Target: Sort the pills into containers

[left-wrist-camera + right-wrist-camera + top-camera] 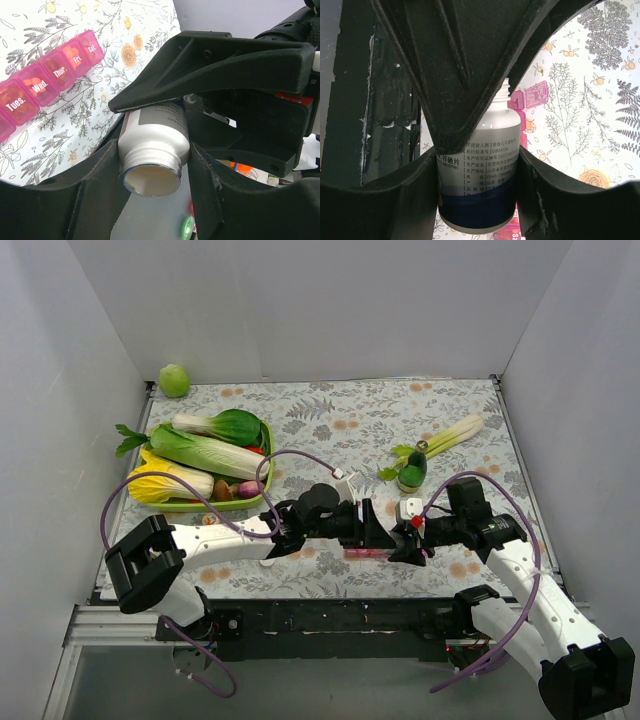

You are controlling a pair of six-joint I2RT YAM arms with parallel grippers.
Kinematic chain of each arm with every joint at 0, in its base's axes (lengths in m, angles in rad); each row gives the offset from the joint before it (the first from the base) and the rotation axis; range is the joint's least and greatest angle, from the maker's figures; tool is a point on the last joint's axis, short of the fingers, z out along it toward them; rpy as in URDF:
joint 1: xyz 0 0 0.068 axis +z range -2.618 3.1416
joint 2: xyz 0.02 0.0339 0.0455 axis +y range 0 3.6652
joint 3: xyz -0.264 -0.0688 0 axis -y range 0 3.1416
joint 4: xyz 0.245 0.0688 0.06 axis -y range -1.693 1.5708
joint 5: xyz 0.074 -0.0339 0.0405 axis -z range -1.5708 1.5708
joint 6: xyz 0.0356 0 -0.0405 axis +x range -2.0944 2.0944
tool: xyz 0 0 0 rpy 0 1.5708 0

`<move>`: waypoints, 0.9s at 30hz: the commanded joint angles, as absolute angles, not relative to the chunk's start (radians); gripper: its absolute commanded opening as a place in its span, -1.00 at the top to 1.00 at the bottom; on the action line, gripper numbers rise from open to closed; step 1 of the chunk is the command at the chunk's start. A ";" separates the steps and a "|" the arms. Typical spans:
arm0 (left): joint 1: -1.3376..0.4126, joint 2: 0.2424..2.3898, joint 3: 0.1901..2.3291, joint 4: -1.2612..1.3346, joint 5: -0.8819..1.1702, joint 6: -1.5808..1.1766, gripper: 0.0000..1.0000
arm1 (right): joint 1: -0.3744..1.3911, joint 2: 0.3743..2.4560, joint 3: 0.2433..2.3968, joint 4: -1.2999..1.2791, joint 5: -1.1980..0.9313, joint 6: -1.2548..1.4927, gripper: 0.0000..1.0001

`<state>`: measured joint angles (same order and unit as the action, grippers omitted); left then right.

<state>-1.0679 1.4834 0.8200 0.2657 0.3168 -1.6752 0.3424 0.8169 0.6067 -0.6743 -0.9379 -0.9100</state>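
Pill organizer (50,82) lies on the table (130,30) just beside my tools. Orange pills (35,82) show in the Wed, Thur and Fri cells, the rest is unclear, so I'd call sorting partway. Right tool (477,160) clamps the uncapped white bottle (160,127). Left tool (154,150) flanks its neck, grip can't tell.

The tray (200,506) of vegetables (205,452) lies by the worktop's (340,410) left edge, a leek (452,433) toward the right edge. The pill organizer (366,553) sits near the front edge, apparently under the bottle (155,145).
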 commanded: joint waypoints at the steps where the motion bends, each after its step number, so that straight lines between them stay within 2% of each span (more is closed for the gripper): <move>1: -1.074 1.456 0.897 0.193 0.302 -1.719 0.91 | 0.344 0.805 0.609 -0.620 -0.946 -0.885 0.52; 2: -1.074 1.450 0.905 0.158 0.293 -1.721 0.96 | 0.344 0.805 0.611 -0.620 -0.946 -0.881 0.26; 4: -1.075 1.445 0.926 0.124 0.272 -1.736 1.00 | 0.342 0.807 0.614 -0.620 -0.946 -0.877 -0.01; 5: -1.075 1.442 0.930 0.105 0.265 -1.741 1.00 | 0.344 0.807 0.615 -0.620 -0.945 -0.873 -0.23; 8: -1.074 1.439 0.940 0.092 0.258 -1.758 1.00 | 0.344 0.810 0.615 -0.617 -0.943 -0.871 -0.43; 13: -1.074 1.436 0.948 0.086 0.245 -1.770 1.00 | 0.344 0.811 0.611 -0.600 -0.939 -0.853 -0.55; 16: -1.075 1.439 0.965 0.058 0.239 -1.764 1.00 | 0.344 0.810 0.611 -0.588 -0.937 -0.836 -0.50; 19: -1.074 1.433 0.965 0.044 0.232 -1.764 1.00 | 0.338 0.813 0.612 -0.581 -0.948 -0.827 -0.35; 20: -1.074 1.430 0.963 0.046 0.230 -1.766 1.00 | 0.333 0.815 0.612 -0.578 -0.960 -0.822 -0.24; 25: -1.074 1.422 0.951 0.063 0.236 -1.779 1.00 | 0.325 0.818 0.612 -0.580 -0.988 -0.828 0.05; 27: -1.072 1.420 0.950 0.071 0.241 -1.784 1.00 | 0.325 0.816 0.615 -0.589 -1.003 -0.845 0.34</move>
